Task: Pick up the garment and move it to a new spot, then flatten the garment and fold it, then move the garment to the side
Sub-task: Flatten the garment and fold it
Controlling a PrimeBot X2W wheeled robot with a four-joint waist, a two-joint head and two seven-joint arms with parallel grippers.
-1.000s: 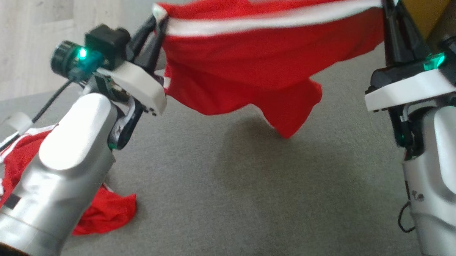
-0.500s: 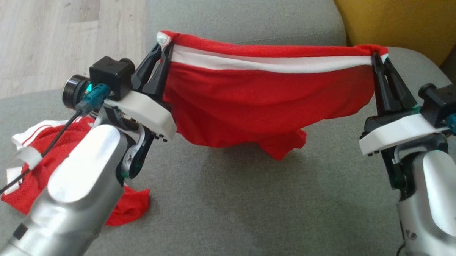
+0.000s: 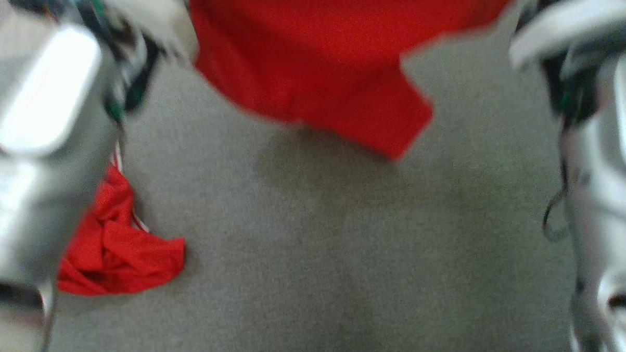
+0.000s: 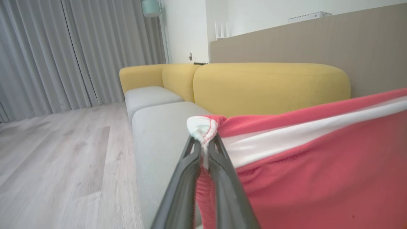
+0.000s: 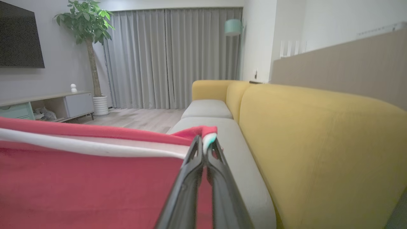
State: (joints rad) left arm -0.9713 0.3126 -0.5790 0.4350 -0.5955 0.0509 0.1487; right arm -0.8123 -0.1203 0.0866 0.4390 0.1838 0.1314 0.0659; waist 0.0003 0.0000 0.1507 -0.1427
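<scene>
Red garment [image 3: 317, 56] with a white band along its upper edge, held up by two corners and stretched between both hands above the grey sofa seat [image 3: 341, 260]. Left hand [image 4: 205, 143]: fingers closed on one corner. In the left wrist view the white-stitched corner bunches just above the fingertips at frame centre, and the cloth runs from there to the right edge. Right hand [image 5: 205, 141]: fingers pressed together on the opposite corner. In the right wrist view the cloth spreads from the fingertips across the lower left of the frame. The head view is blurred. There the garment hangs across the top centre, its lowest flap points down right of centre, and a shadow lies on the seat beneath it. Left forearm [image 3: 38, 135], pale, at the left edge; right forearm [image 3: 609, 181], pale, at the right edge. Second red cloth [image 3: 117, 252], crumpled, lies on the seat at the lower left of the head view, partly behind the left forearm. Surroundings: yellow backrest [image 4: 270, 86] behind the seat; grey curtains [image 5: 171, 57]; pale wood floor [image 4: 57, 152]; potted plant [image 5: 87, 25] at the upper left of the right wrist view; low cabinet [image 5: 47, 106] below it.
</scene>
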